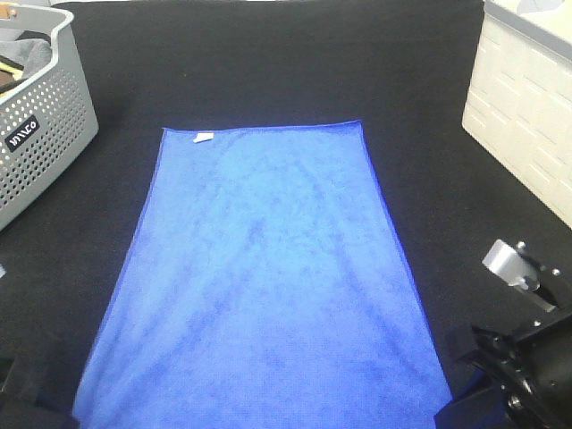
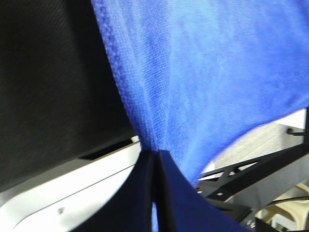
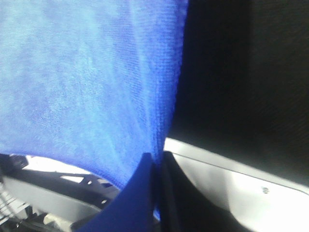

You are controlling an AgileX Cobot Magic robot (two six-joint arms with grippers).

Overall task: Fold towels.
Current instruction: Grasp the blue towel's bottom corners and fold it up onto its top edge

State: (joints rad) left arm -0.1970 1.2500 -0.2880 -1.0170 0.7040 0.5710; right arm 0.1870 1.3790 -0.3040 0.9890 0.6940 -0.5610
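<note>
A blue towel (image 1: 268, 268) lies spread flat on the black table, its far edge with a small white tag (image 1: 204, 138) away from me and its near edge hanging over the table's front. My left gripper (image 2: 155, 159) is shut on the towel's near left corner (image 2: 193, 87), at the bottom left of the high view (image 1: 27, 389). My right gripper (image 3: 158, 162) is shut on the towel's near right corner (image 3: 96, 87), at the bottom right of the high view (image 1: 487, 393). Both corners are pinched between closed jaws just past the table's front edge.
A grey perforated basket (image 1: 40, 125) with cloth in it stands at the back left. A white quilted box (image 1: 527, 116) stands at the right edge. The table's white front rim shows in the left wrist view (image 2: 72, 183) and the right wrist view (image 3: 241, 183).
</note>
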